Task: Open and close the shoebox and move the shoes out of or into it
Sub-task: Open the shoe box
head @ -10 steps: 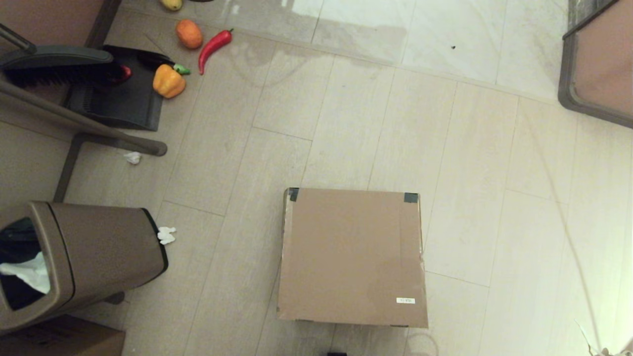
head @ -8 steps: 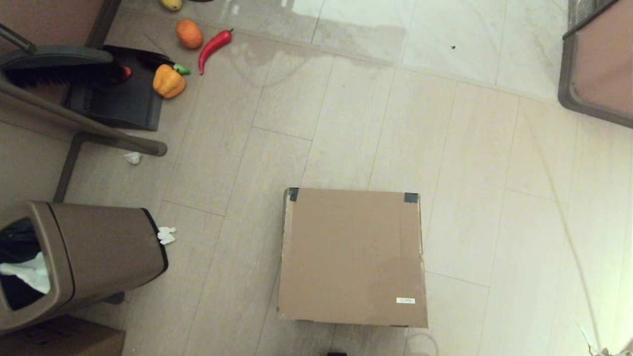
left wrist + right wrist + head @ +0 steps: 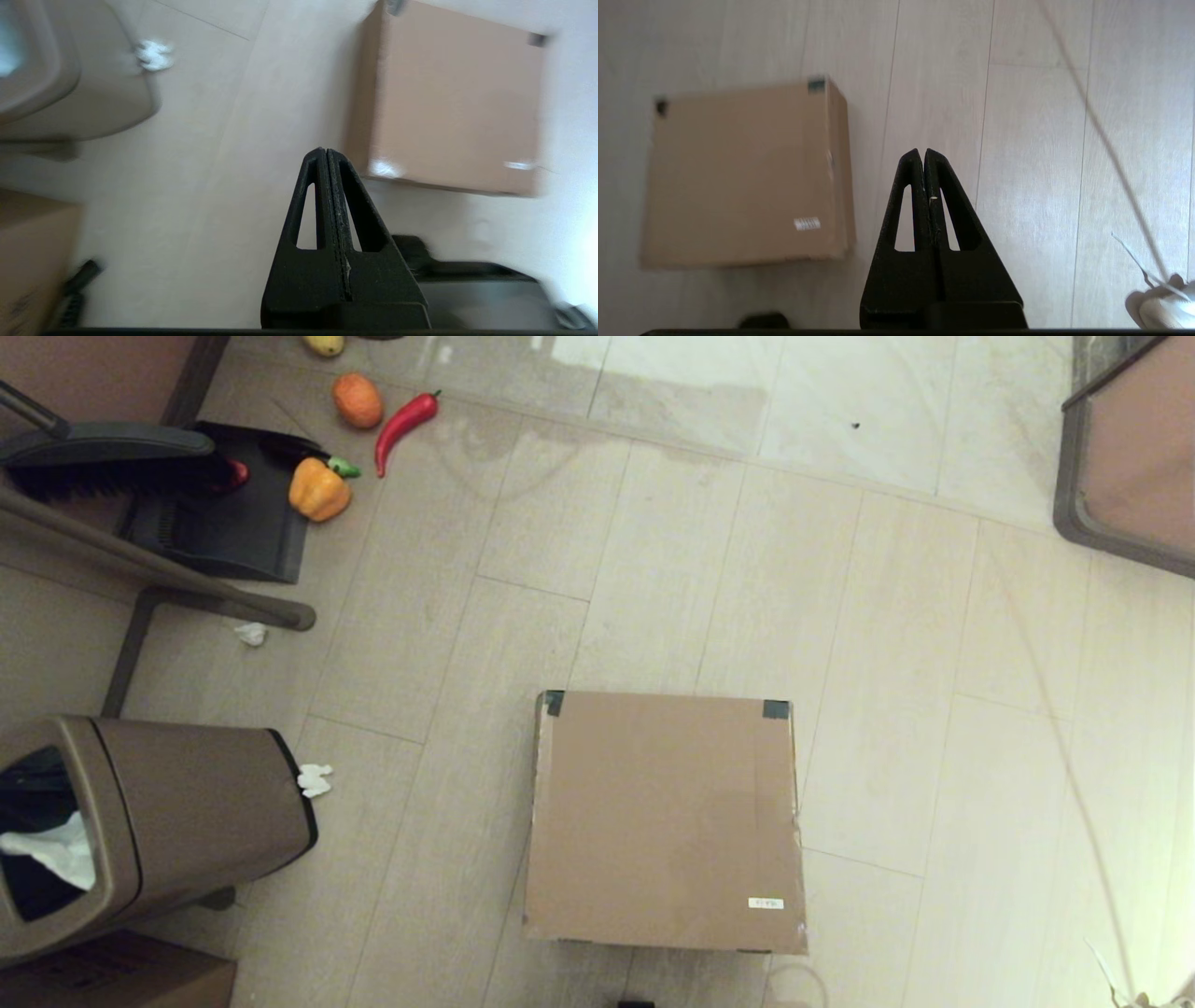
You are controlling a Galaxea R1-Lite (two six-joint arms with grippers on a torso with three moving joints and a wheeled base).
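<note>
Shoebox (image 3: 665,821) on floor (image 3: 653,541), low centre of head view, lid flat and closed; tape patches at its far corners, white label (image 3: 766,903) near its 5 o'clock corner. Shoes not visible. Bin (image 3: 149,826) at 9 o'clock from box, well apart. Left gripper (image 3: 325,154) above floor, fingers pressed together, holding nothing. Right gripper (image 3: 923,153) likewise, fingers together, box apart from both.

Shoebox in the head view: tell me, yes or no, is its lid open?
No. The shoebox lid lies flat and shut on the floor, both taped corners down, with nothing of the inside showing.
</note>
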